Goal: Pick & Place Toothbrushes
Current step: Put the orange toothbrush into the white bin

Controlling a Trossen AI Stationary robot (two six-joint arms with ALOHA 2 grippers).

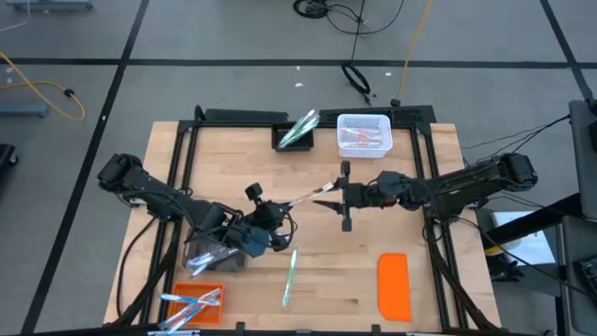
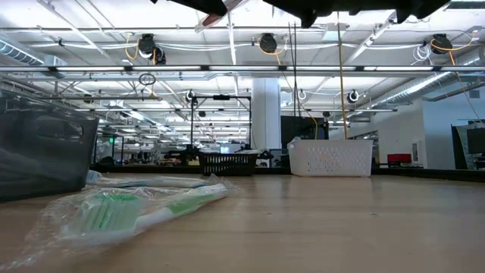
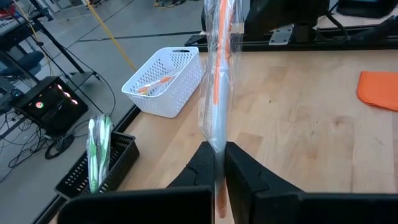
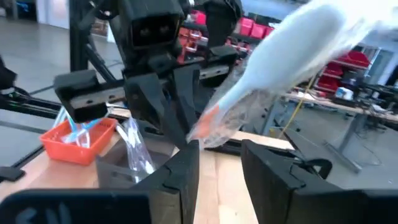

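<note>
My left gripper (image 3: 219, 158) (image 1: 280, 215) is shut on an orange toothbrush (image 3: 217, 74) in a clear wrapper, held above the table's middle. My right gripper (image 4: 219, 163) (image 1: 325, 196) is open; its fingers stand below that toothbrush's orange free end (image 4: 210, 127), and I cannot tell whether they touch it. A green wrapped toothbrush (image 1: 290, 275) (image 2: 136, 212) lies flat on the table near the front. Both grippers show only at the top edge of the low view. My left gripper pinches the wrapped orange toothbrush between its two fingers (image 3: 249, 174) at one end of the handle (image 3: 217, 146), through the clear wrapper. The toothbrush is lifted clear of the table and points away from the fingers toward my right gripper.
At the far edge stand a white basket (image 1: 364, 133) (image 3: 165, 81) with orange toothbrushes and a black bin (image 1: 297, 131) (image 3: 99, 155) with green ones. An orange bin (image 1: 191, 303) with blue toothbrushes and a dark bin (image 1: 210, 252) sit near left. An orange lid (image 1: 394, 285) lies near right.
</note>
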